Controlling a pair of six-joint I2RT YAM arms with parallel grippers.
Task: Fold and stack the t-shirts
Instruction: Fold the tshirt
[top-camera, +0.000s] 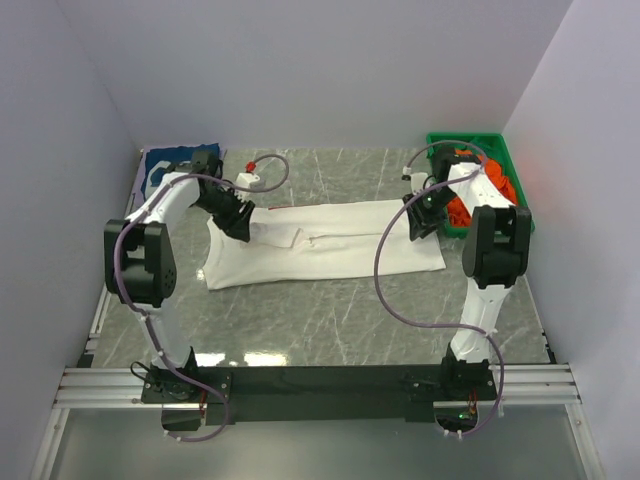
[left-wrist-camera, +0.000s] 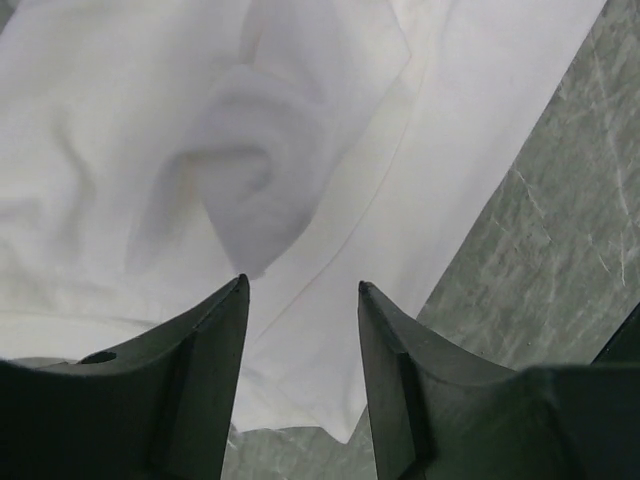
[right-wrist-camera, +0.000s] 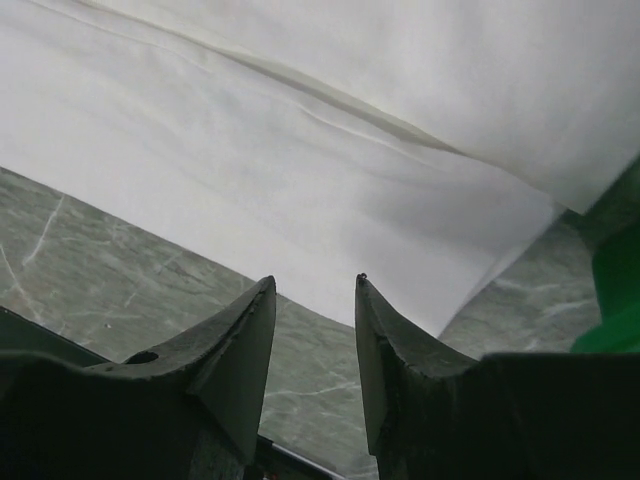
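A white t-shirt (top-camera: 320, 245) lies folded lengthwise into a long band across the marble table. My left gripper (top-camera: 238, 222) hovers over its left end, open, with only cloth (left-wrist-camera: 300, 170) below and nothing between the fingers. My right gripper (top-camera: 422, 215) stands open over the shirt's right end, its fingertips (right-wrist-camera: 262, 290) just past the cloth edge (right-wrist-camera: 330, 200). A navy t-shirt (top-camera: 165, 165) lies at the back left. Orange and red cloth (top-camera: 490, 185) fills the green bin.
The green plastic bin (top-camera: 500, 145) stands at the back right, its wall showing in the right wrist view (right-wrist-camera: 615, 290). White walls close in the left, back and right. A purple cable (top-camera: 385, 280) hangs from the right arm over the table.
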